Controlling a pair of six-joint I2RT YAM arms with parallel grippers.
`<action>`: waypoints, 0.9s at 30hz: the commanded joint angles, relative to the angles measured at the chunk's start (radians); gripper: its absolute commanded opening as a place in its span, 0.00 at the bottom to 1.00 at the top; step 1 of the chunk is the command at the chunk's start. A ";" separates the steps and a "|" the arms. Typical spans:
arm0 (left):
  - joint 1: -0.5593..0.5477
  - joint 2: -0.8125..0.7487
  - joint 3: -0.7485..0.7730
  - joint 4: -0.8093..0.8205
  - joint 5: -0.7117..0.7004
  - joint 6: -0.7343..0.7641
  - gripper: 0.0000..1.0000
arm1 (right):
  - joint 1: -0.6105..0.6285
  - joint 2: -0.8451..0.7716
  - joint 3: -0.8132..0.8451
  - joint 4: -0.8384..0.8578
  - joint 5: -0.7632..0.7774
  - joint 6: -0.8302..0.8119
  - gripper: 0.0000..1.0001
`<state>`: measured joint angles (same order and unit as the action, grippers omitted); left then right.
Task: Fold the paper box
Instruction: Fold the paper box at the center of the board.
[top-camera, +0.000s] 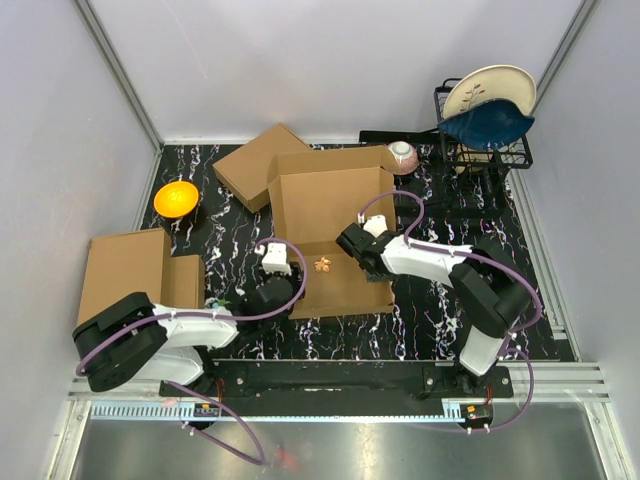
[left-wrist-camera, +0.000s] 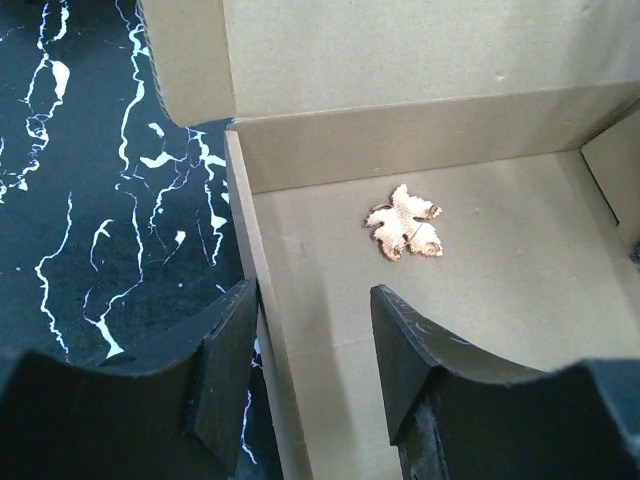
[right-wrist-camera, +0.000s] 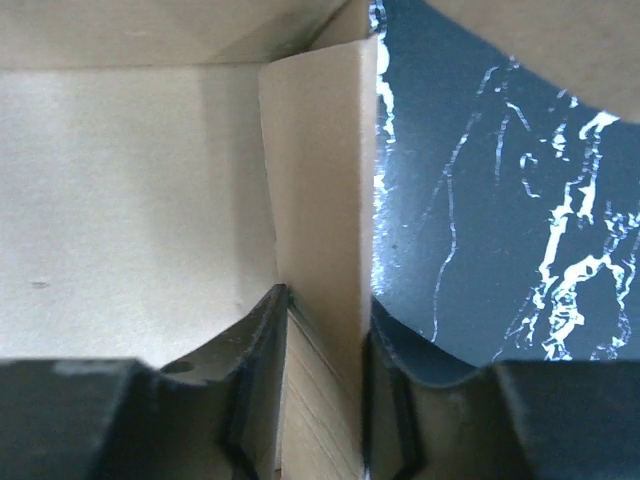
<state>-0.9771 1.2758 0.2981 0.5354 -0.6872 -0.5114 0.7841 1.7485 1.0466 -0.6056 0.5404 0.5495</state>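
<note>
- Left gripper (left-wrist-camera: 312, 335): released. Jaws stand apart and straddle the left wall (left-wrist-camera: 258, 290) of the paper box (top-camera: 335, 285). One finger (left-wrist-camera: 225, 375) is outside over the counter (top-camera: 425, 305); the other is inside the tray, clear of the cardboard.
- Right gripper (right-wrist-camera: 325, 315): clenched on the box's right wall (right-wrist-camera: 318, 190). Both pads press the cardboard, and the wall stands upright between them.
- Paper box: mid-counter, just ahead of both arms, tray end nearest them.
- Small copper-coloured leaf-shaped piece (left-wrist-camera: 404, 222): flat on the tray floor, apart from both grippers.
- Lid panel (top-camera: 325, 195): open, running from the tray's back wall toward the rear. Can't tell how steeply it leans.
- Tan cardboard slab (top-camera: 122, 268): near-left of the counter, well apart from the paper box, beside the left arm.
- Orange bowl (top-camera: 176, 198): past the slab, left side.
- Smaller cardboard box (top-camera: 250, 165): rear left, one corner hidden behind the lid panel.
- Pink-and-white bowl (top-camera: 402, 156): just beside the lid panel's far right corner.
- Black wire dish rack (top-camera: 512, 155): far right corner, holding a pale plate (top-camera: 492, 88) and a dark blue bowl (top-camera: 487, 127).
</note>
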 joint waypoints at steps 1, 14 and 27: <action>0.003 0.037 0.010 0.149 0.063 0.024 0.52 | -0.002 0.017 0.046 -0.059 0.079 -0.020 0.32; 0.005 0.103 0.021 0.204 0.118 0.014 0.56 | -0.003 0.071 0.070 -0.148 0.052 0.015 0.00; 0.005 0.123 0.018 0.218 0.141 0.019 0.56 | -0.008 0.077 0.216 -0.237 0.086 -0.014 0.54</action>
<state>-0.9688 1.3918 0.2985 0.6846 -0.5858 -0.4828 0.7811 1.8030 1.2041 -0.8108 0.5945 0.5488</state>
